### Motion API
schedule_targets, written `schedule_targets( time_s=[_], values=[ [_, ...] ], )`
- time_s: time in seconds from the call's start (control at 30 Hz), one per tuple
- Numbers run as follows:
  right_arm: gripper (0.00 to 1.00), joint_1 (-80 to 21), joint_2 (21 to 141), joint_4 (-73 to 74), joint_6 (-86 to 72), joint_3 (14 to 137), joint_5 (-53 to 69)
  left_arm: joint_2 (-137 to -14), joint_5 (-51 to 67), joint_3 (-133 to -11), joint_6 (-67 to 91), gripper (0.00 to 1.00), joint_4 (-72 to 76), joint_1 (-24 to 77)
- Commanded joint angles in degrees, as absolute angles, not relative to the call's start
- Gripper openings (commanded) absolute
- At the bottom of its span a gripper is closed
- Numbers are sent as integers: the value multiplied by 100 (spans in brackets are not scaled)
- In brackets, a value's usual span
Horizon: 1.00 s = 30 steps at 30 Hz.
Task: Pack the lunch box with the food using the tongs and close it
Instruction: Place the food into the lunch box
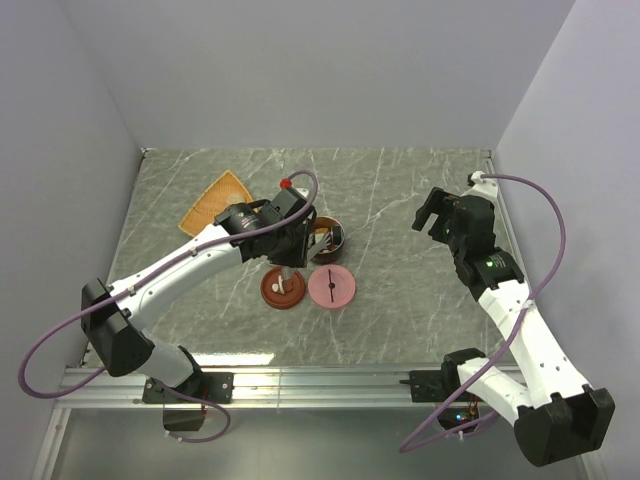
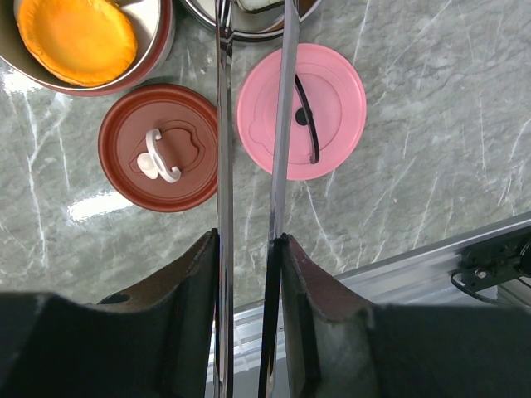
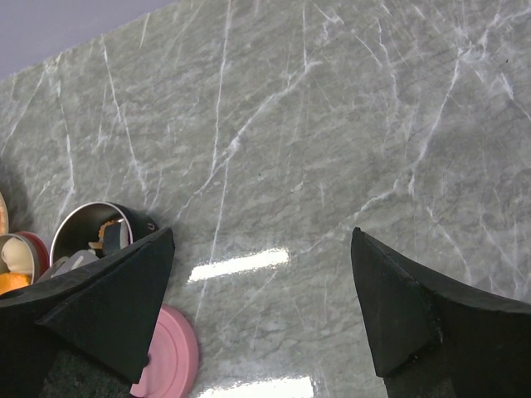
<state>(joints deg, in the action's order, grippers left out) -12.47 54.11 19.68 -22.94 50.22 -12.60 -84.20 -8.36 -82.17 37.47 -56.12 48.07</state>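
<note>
While the left hand (image 2: 247,242) clamps tongs (image 2: 224,133), the right hand (image 3: 262,239) gapes.

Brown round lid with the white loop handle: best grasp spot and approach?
Grip the white loop handle at the centre of the brown round lid, coming straight down from above, one finger on each side of the loop. The lid lies flat, handle up, so its low rim likely offers little to pinch.

left lid (image 1: 282,290) beside right lid (image 1: 332,287), tin (image 1: 344,240) just behind, plate (image 1: 213,203) behind at left
</note>
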Motion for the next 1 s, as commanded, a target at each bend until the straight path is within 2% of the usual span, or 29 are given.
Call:
schedule_targets(
  time_s=[0.0,0.3,0.47,0.6,0.73,0.97],
  values=[
    [93,-1213,5282,1978,-2338,5001,-1345,-8235,-826,-8244,3850,28,-5467,4878],
    [94,-1213,5256,1986,-2373,4975,-1345,-8262,-817,-8244,3858,32,-5458,4922],
    [94,-1213,5247,1986,-2382,4975,-1354,-8235,-940,-8367,3867,45,-5502,4957],
    [94,-1213,5265,1986,-2391,4966,-1354,-8209,-993,-8472,3893,52,-5520,4957],
    [93,-1213,5282,1978,-2391,4975,-1345,-8209,-1037,-8499,3894,55,-5546,4957],
    [94,-1213,5335,1942,-2399,5001,-1336,-8139,-1379,-8797,3920,54,-5669,4957]
  ],
)
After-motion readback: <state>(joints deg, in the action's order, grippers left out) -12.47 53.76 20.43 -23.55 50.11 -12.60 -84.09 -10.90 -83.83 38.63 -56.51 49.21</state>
